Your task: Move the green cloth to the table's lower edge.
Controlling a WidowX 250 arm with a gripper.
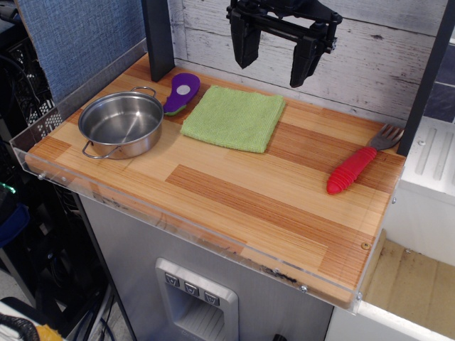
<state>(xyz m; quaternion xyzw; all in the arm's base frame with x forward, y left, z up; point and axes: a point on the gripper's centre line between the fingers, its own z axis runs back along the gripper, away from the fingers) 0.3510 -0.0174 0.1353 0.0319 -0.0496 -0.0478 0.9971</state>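
The green cloth (234, 118) lies flat and folded on the wooden table (270, 206), near the back edge and a little left of the middle. My black gripper (276, 58) hangs in the air above the cloth's far right corner, well clear of it. Its two fingers (245, 41) are spread wide apart and hold nothing. The table's lower edge, with its clear acrylic rim (192, 231), runs along the front.
A steel pot (121, 124) with two handles stands at the left of the table. A purple object (182, 92) lies between the pot and the cloth. A fork with a red handle (359, 165) lies at the right. A dark post (158, 35) stands at the back left.
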